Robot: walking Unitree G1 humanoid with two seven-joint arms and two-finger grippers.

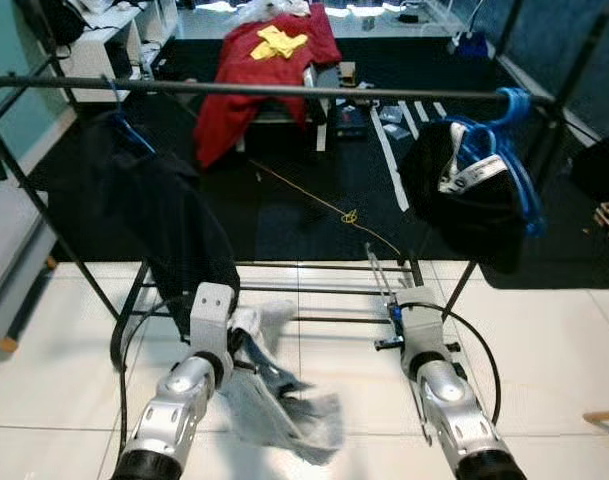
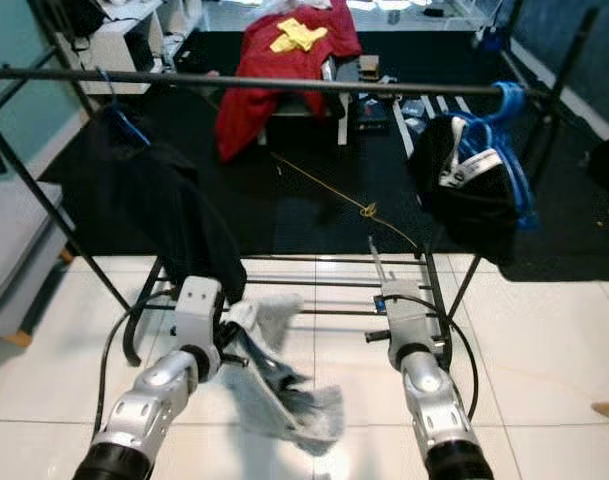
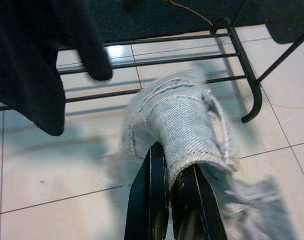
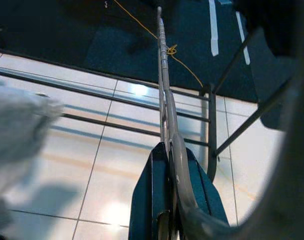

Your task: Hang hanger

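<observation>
A black rack (image 1: 284,90) stands across white tiles (image 1: 544,330), its top rail running from side to side and its lower bars near the floor. A dark garment (image 1: 154,215) hangs from the rail on the robot's left; blue hangers (image 1: 509,150) carrying a black garment (image 1: 459,195) hang from it on the right. Beyond the rack, on dark carpet, a red cloth (image 1: 259,65) with a yellow patch drapes over a piece of furniture, and a yellow cord (image 1: 349,215) lies on the carpet. The left gripper (image 3: 172,192) is low, in front of the rack's lower bars, its jaws clamped on a fold of grey denim (image 3: 186,130); the rest of the denim trails down toward the tiles, blurred. The right gripper (image 4: 167,165) is low on the right, jaws pressed together on a thin grey hanger (image 4: 164,80). The hanger's straight bar projects forward from the fingers toward the rack's lower bars, and its curved end bends back past the wrist camera. The hanger is well below the top rail.
</observation>
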